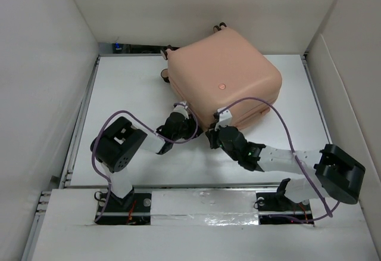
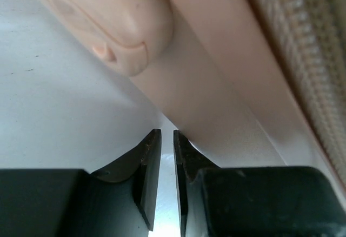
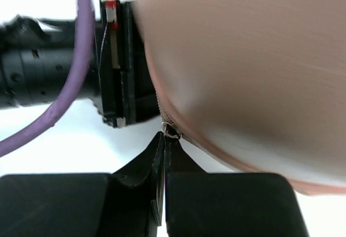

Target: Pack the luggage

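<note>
From above, the luggage (image 1: 223, 85) lies shut on the white table (image 1: 119, 88), its wheels (image 1: 164, 76) turned to the far side. Nothing loose shows around it, so the packing looks done and the zipping is probably what remains. How far the zip has run cannot be told from here. The left gripper (image 1: 178, 113) sits at the case's near-left corner and the right gripper (image 1: 214, 134) at its near edge. Plain white walls (image 1: 47, 64) box the case in on the left, the far side and the right.

In the left wrist view, the fingers are almost together with a thin gap and nothing between them. They are just beside the case's shell, with the zipper track (image 2: 303, 58) running above to the right.

In the right wrist view, the jaws are pressed together and seem pinched on the small metal zipper pull (image 3: 171, 131) at the case's seam. A purple cable (image 3: 75, 58) hangs to the left of the case.
</note>
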`<state>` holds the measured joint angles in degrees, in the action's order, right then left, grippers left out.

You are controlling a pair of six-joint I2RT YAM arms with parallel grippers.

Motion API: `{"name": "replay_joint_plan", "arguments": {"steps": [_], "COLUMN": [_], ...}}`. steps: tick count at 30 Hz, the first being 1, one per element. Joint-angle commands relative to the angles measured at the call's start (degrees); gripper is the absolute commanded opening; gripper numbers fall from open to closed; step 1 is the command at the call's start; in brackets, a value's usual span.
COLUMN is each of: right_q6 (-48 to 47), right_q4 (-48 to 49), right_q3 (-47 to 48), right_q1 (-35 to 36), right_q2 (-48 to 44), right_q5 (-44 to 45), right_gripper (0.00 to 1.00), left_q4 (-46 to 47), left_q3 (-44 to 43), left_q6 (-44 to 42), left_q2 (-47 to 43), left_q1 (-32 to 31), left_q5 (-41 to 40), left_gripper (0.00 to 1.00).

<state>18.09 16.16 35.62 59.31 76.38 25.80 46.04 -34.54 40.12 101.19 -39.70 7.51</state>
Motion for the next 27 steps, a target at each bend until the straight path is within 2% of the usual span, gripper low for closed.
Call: {"name": "replay_joint_plan", "arguments": {"steps": [1,3,6,7,9,10,12,14,16,17,21,27], "right_q6": [10.90,11.88,9.79,9.51,9.77,9.86,10.21,10.04,9.86,9.78,7.67,5.30], "right_q4": [29.23,29.98,24.29,19.48,13.84,9.63,6.09,-3.30,-12.33,-14.65,-22.83,-23.11], "right_q3": [-3.78,-7.31,-9.76,-10.82,-13.19,-15.90,-18.38,-19.36,-19.36,-19.10,-17.51,-16.11], "right_q1": [-2.26,-2.88,-2.10,-2.09,-1.56,-1.56,-1.56,-1.56,-2.09,-2.88,-4.11,-4.11], "right_q2": [-3.86,-6.32,-12.97,-15.62,-21.42,-27.62,-33.72,-41.99,-48.91,-50.96,-56.25,-54.42], "right_q5": [-15.95,-16.40,-17.28,-16.67,-15.35,-15.00,-14.64,-14.11,-13.59,-13.59,-15.78,-16.66], "right_gripper": [0.00,0.00,0.00,0.00,0.00,0.00,0.00,0.00,0.00,0.00,0.00,0.00], "left_q4": [18.20,18.56,17.42,17.42,16.72,15.93,13.30,10.32,6.54,1.47,-5.78,-11.14], "left_q3": [-6.50,-6.33,-3.79,-2.38,2.97,4.38,7.12,6.86,4.59,0.75,-9.29,-23.97], "left_q6": [2.95,3.12,3.21,3.56,5.31,5.93,7.16,8.31,7.96,7.61,7.34,8.93], "left_q2": [-2.05,-2.31,-4.94,-7.56,-10.64,-13.88,-16.71,-20.32,-22.51,-22.61,-19.11,-8.74], "left_q1": [-1.34,-1.34,-0.30,2.32,6.28,11.09,16.04,20.95,22.82,23.35,25.37,25.99], "left_q5": [2.77,3.13,1.37,1.11,-0.12,-0.04,0.84,0.84,0.23,-1.17,-2.24,3.30], "left_gripper": [0.14,0.16,0.37,0.53,0.65,0.73,0.78,0.85,0.99,0.99,0.99,0.99]}}
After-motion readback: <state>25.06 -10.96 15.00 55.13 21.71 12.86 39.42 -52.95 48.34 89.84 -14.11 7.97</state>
